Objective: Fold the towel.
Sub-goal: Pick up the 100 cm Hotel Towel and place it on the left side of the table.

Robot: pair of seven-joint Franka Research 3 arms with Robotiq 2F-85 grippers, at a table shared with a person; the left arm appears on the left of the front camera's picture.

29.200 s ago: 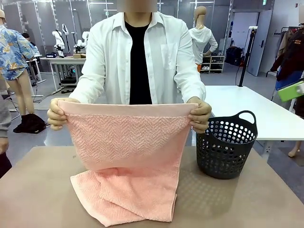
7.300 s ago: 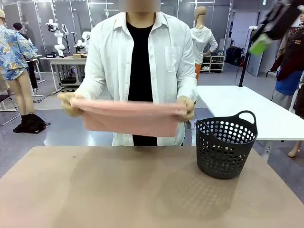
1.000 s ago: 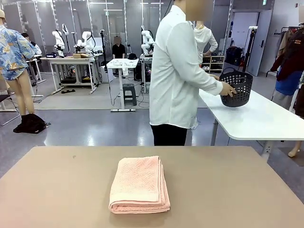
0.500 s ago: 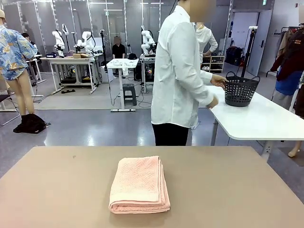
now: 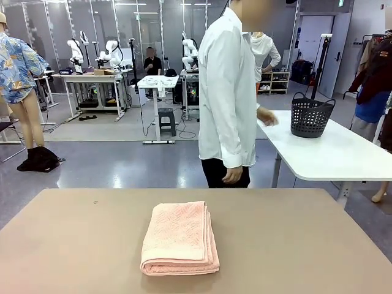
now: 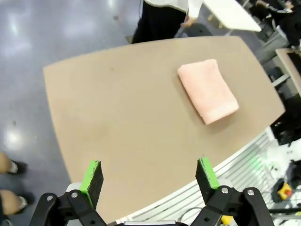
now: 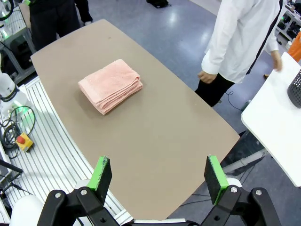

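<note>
The salmon-pink towel (image 5: 180, 237) lies folded into a thick rectangle in the middle of the brown table (image 5: 306, 245), herringbone face up, its folded edge toward me. It also lies on the table in the left wrist view (image 6: 207, 90) and the right wrist view (image 7: 110, 85). My left gripper (image 6: 149, 176) hangs high above the table's near side, open, with nothing between its green pads. High over the table, my right gripper (image 7: 158, 175) is open and empty too. Both are well away from the towel.
The person in a white shirt (image 5: 228, 92) stands beyond the table's far edge, turned sideways, hands empty. The black basket (image 5: 311, 114) sits on a white table (image 5: 331, 153) behind, to the right. Bare tabletop surrounds the towel.
The person has set the basket down on the white table and let go of it. The towel has been folded and laid on the table, and both grippers have moved.
</note>
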